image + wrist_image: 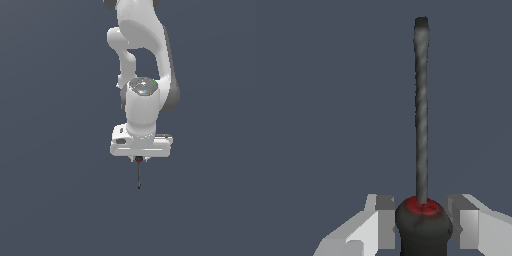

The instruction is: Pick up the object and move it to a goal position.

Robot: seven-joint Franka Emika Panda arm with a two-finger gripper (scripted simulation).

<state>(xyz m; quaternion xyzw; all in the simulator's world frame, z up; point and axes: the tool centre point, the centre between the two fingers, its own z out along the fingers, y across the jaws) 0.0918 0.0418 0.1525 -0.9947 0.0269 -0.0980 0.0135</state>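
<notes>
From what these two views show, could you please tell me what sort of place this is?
Probably a bare simulated test scene: only flat grey ground, a white robot arm, and a screwdriver between the end effector fingers.

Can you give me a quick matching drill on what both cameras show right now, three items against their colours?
Items:
1. screwdriver shaft
2. screwdriver handle
3. pincer fingers

Colours:
A. white and grey
B. thin, dark metal
C. black with a red collar

Pairs: 1-B, 2-C, 3-A
</notes>
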